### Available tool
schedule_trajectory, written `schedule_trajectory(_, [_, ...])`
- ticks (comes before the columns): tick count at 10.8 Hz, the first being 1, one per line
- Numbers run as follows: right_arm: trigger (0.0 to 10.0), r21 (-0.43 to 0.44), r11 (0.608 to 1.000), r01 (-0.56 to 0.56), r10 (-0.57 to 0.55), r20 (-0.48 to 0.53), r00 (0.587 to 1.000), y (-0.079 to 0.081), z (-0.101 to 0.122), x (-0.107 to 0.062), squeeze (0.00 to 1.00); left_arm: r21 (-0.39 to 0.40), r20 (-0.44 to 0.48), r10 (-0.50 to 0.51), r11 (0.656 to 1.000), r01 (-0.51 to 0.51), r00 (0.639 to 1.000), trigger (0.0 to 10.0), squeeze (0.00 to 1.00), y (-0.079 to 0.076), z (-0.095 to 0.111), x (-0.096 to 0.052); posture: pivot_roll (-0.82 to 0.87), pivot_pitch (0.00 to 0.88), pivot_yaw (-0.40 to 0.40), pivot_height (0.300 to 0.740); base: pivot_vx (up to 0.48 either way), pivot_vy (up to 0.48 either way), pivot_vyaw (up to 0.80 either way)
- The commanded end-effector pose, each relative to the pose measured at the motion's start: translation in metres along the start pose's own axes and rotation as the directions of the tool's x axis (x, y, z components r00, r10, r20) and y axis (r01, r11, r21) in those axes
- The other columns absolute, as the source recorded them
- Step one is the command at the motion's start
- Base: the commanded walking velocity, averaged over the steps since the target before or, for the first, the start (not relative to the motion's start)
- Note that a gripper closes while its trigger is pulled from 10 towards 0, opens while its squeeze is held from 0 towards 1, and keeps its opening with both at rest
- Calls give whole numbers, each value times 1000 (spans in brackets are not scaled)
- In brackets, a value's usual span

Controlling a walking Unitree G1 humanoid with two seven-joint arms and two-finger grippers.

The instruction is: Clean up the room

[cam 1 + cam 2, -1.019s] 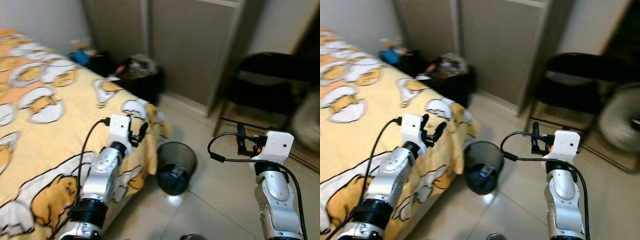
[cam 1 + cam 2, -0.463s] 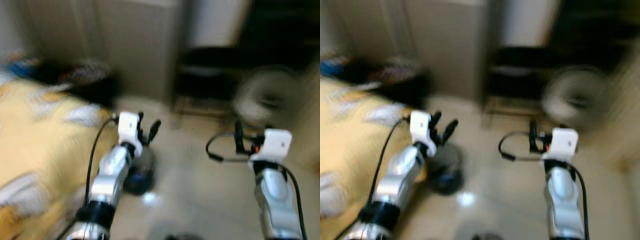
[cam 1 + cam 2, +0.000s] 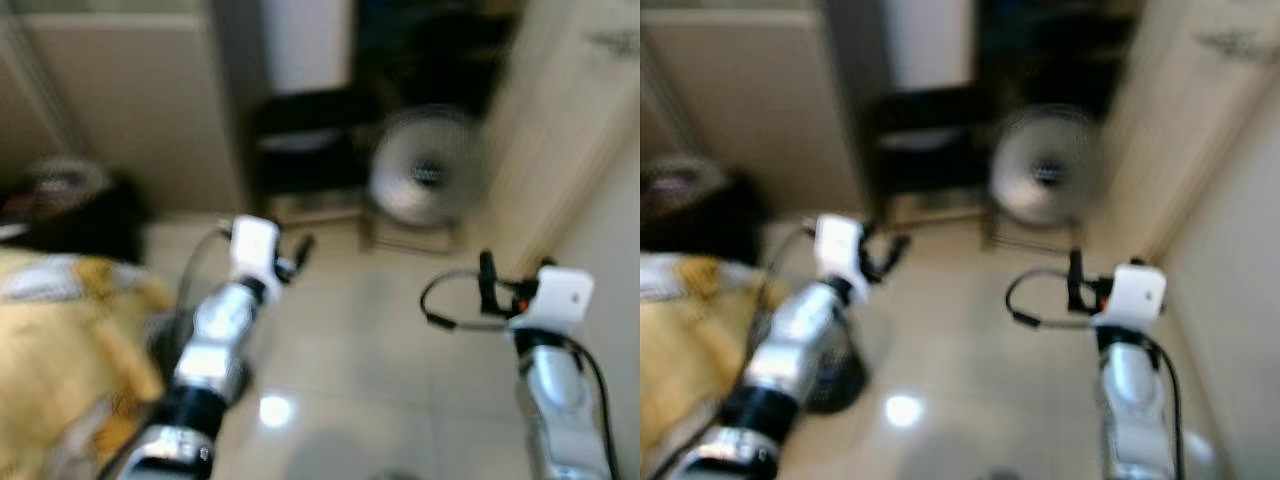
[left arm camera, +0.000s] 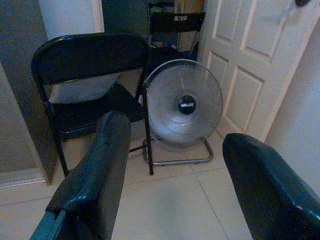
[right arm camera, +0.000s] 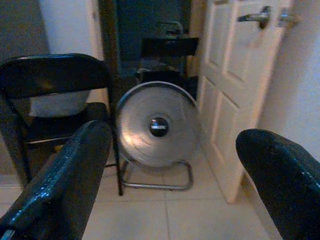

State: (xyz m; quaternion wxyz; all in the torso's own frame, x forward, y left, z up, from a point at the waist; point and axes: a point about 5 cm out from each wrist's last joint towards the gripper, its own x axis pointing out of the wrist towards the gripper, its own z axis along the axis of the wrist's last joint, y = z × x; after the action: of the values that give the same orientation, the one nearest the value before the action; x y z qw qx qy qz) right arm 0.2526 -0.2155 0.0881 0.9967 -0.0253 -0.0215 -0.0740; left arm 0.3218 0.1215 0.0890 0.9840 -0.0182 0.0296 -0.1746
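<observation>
Left pincer [image 4: 175, 175] spread wide, holding nothing, right pincer [image 5: 175, 175] likewise wide and empty, round fan [image 4: 183, 103] ahead

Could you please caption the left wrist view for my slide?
Open left gripper faces a black folding chair, round fan and white door.

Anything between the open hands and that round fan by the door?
Nothing visible. Both hands, left and right, are open and empty, with bare tile floor up to the fan. The black folding chair stands beside the fan.

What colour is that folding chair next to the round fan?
Black folding chair, seen most clearly in the left wrist view.
</observation>
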Motion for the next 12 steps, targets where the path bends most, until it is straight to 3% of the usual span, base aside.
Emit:
schedule_trajectory(1, [10000, 4, 1000, -27, 27, 8, 1000, 8, 1, 2, 0, 16, 0, 3, 1000, -3, 1000, 10000, 0, 2, -2, -1, -198, 7, 59, 740, 0, 0, -650])
schedule_trajectory(4, [10000, -3, 997, -82, 82, 8, 997, 16, 0, 1, 0, 12, 7, -11, 1000, 11, 1000, 10000, 0, -4, -2, 1, -204, 4, 67, 740, 299, 0, -200])
schedule_trajectory(12, [10000, -3, 996, -89, 89, -4, 996, 15, -2, 4, 0, -1, 21, -37, 999, 37, 999, 10000, 0, -12, -1, 6, -204, 0, 59, 740, 480, 0, 0])
